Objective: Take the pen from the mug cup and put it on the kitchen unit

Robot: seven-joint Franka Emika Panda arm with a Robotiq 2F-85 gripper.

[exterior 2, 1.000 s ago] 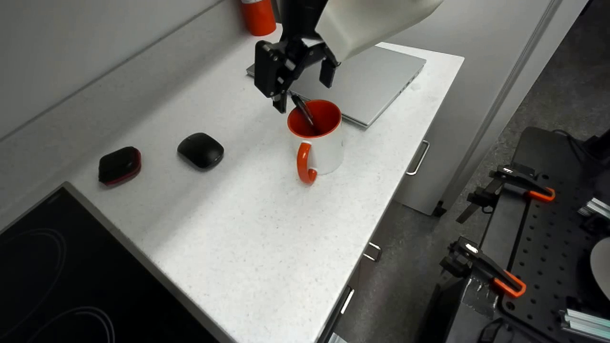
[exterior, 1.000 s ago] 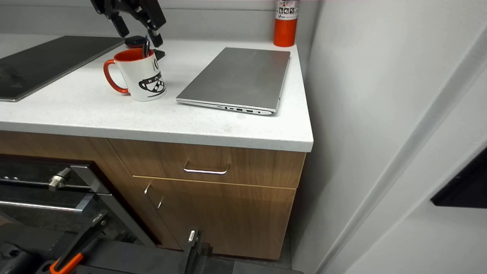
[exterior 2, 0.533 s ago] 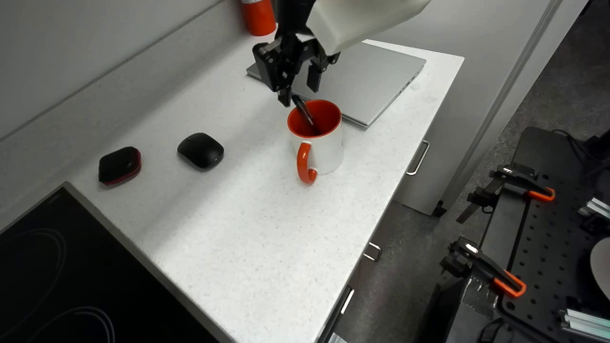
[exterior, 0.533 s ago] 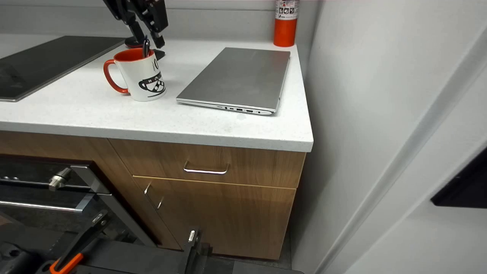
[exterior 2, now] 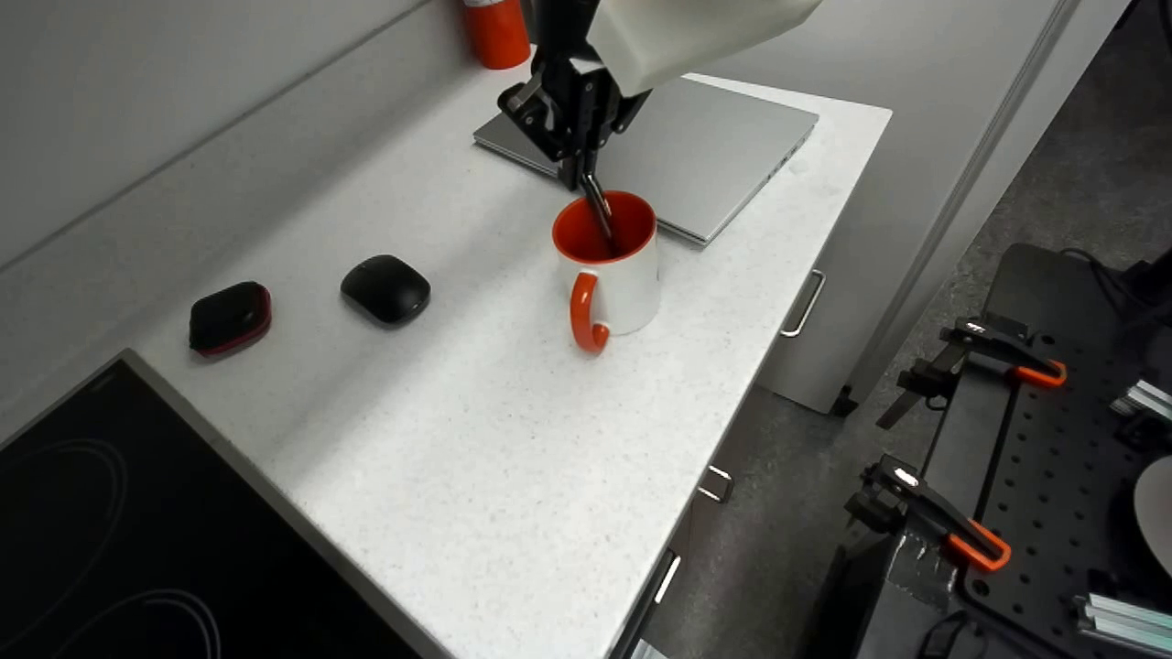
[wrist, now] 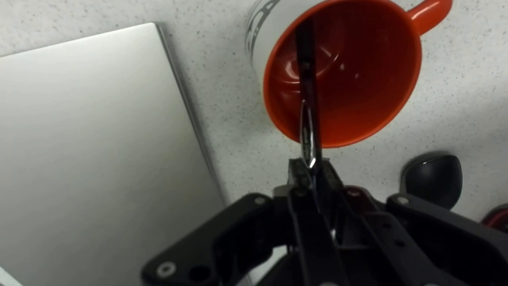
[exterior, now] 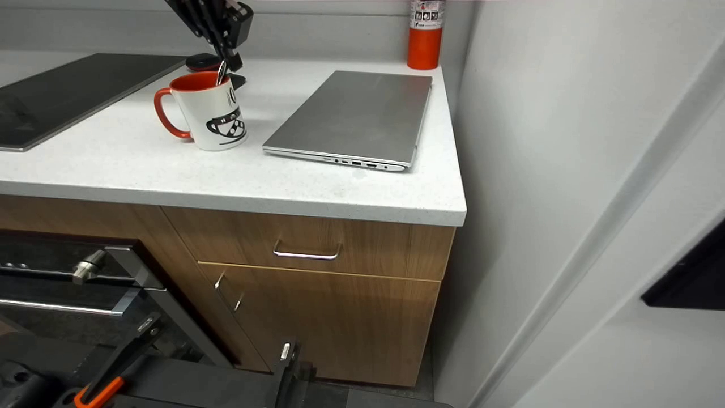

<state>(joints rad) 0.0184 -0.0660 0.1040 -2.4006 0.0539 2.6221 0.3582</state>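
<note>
The slim, dark, glossy pen (wrist: 308,87) is gripped near its upper end by the black, jointed pincer (wrist: 313,171). In the wrist view, the fingers (wrist: 295,171) are seen pressed in on the pen from both sides; in both exterior views, this contact is shown less clearly. The lower part of the pen is contained in the white ceramic mug (exterior: 207,110) with red handle, rim and interior. The pen is tilted, and its upper end is located above the rim. Whether the bottom of the mug is touched cannot be determined.

The mug is supported upright on the flat, white, speckled counter (exterior: 306,184). Its black printed graphic (exterior: 227,126) is displayed in an exterior view, while only a narrow strip of it is shown in the wrist view. The thin, silver-grey, rectangular laptop (exterior 2: 705,156) is placed near the mug, on the side opposite the handle.

The domed black mouse (exterior 2: 385,289) and the rounded black case with red edging (exterior 2: 229,316) are shown whole in an exterior view; in the wrist view, the case is cut off by the frame. The brown wood-grain cabinet fronts (exterior: 340,317) with slim silver handles are shown from the front in an exterior view. The red cylinder (exterior: 425,45) with a white label is stood at the rear of the counter.
</note>
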